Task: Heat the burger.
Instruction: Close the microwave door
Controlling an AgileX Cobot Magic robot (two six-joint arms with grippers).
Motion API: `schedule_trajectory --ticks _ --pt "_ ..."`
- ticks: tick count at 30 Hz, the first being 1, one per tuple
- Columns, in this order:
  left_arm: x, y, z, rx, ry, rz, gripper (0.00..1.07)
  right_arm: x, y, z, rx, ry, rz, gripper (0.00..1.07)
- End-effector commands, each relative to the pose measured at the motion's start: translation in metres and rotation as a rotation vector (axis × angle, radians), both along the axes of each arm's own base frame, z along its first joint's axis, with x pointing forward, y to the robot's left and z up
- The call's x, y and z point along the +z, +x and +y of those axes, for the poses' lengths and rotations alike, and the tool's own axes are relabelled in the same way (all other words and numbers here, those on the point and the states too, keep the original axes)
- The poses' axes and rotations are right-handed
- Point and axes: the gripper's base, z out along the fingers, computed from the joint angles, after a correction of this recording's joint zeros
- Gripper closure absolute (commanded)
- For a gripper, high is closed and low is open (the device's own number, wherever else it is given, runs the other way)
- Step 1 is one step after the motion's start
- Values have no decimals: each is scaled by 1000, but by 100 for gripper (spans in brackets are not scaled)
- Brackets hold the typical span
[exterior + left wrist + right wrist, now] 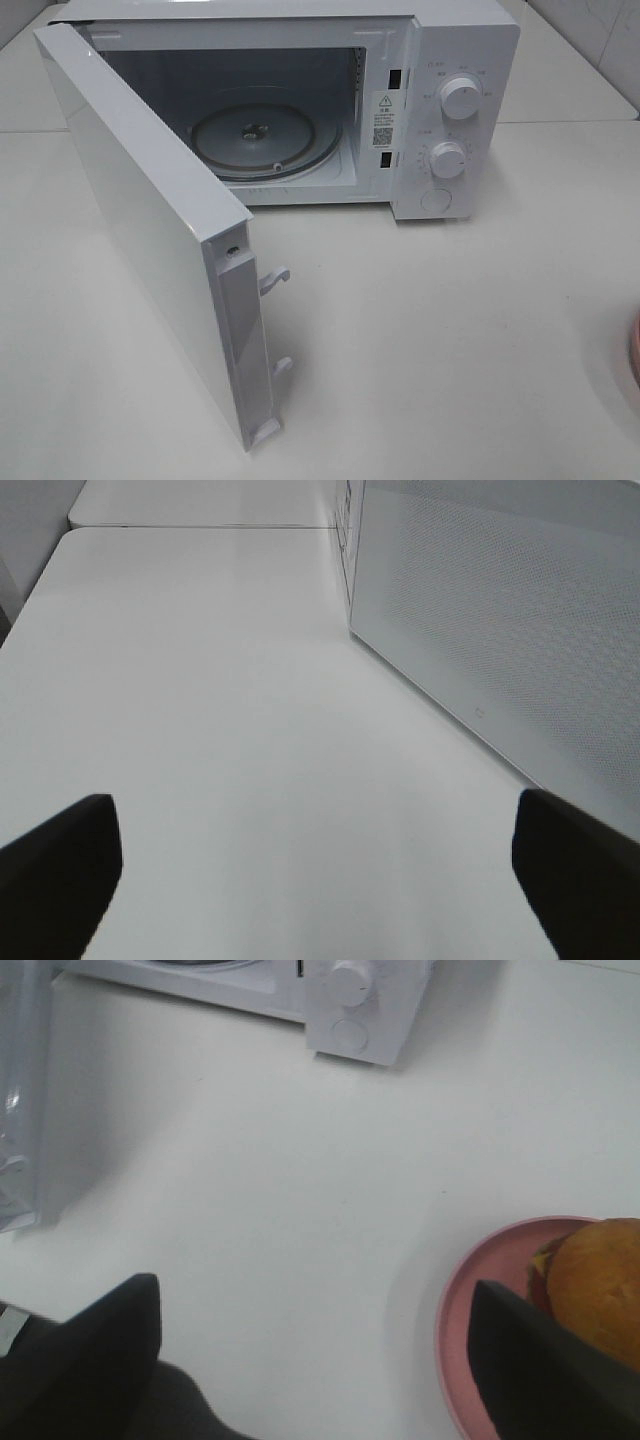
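I count one burger [598, 1285] on one pink plate [480, 1280], beside my empty, spread right gripper [330, 1360]. One microwave [440, 60] stands door [150, 250] swung wide, two knobs [460, 97]; left gripper [320, 870] gapes empty.

Left fingers [60, 865] and right fingers [100, 1345] spread wide

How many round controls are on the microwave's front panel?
3, stacked on the microwave's control panel: upper knob, lower knob, and a flat round button at the bottom. None seem hidden.
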Motion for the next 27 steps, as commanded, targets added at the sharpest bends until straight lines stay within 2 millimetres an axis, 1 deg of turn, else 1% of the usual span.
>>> schedule_trajectory --ticks 1,2,4,5,7,8,10,13,20,27 --pt "0 -2 0 3 -10 -11 9 -6 -5 -5 -66 -2 -24 31" --pt "0 -2 0 3 -10 -11 9 -14 -11 -8 -112 -8 -42 31" --pt "0 -2 0 3 -10 -11 9 -17 -14 -9 -133 -9 -49 31" --pt "0 -2 0 3 -10 -11 9 -23 -19 -11 -166 -6 -69 31" --pt "0 -2 0 3 -10 -11 9 -26 -21 -11 -182 0 -89 31" --pt "0 -2 0 3 -10 -11 9 -26 -26 -11 -206 23 -148 31" --pt "0 -2 0 3 -10 -11 9 -26 -28 -11 -221 27 -172 31" --pt "0 -2 0 3 -10 -11 9 -27 -37 -12 -265 -11 -230 31" --pt "0 -2 0 3 -10 -11 9 -29 -39 -11 -296 -45 -240 30" --pt "0 -2 0 3 -10 -11 9 -29 -39 -11 -296 -44 -240 23"
